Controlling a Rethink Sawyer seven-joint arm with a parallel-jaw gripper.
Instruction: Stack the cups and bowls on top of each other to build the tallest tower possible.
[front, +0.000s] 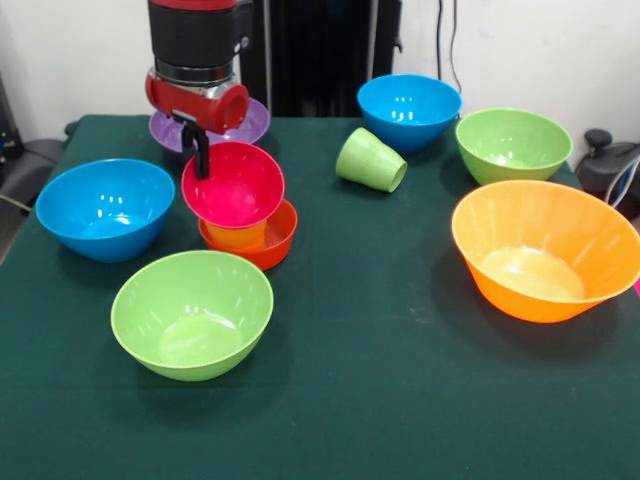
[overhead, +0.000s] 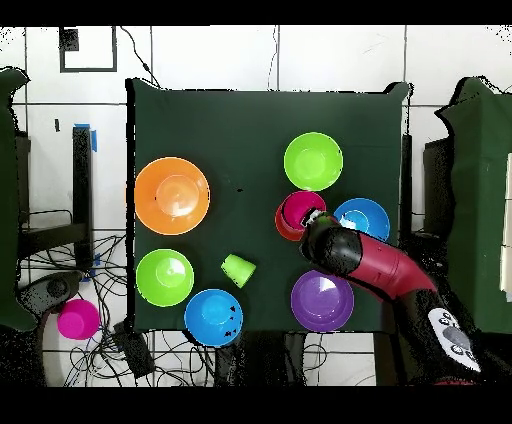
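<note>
A glossy round magenta bowl (front: 233, 184) sits tilted on the orange cup (front: 236, 235) in the red-orange bowl (front: 270, 240), its rim pinched by the down-reaching gripper's (front: 200, 160) black fingers.

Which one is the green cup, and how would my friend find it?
Look at the far side of the green table in the front view, between the purple bowl and a blue bowl. The green cup lies there tipped on its side. It alone is toppled, and it is narrower than any bowl.
</note>
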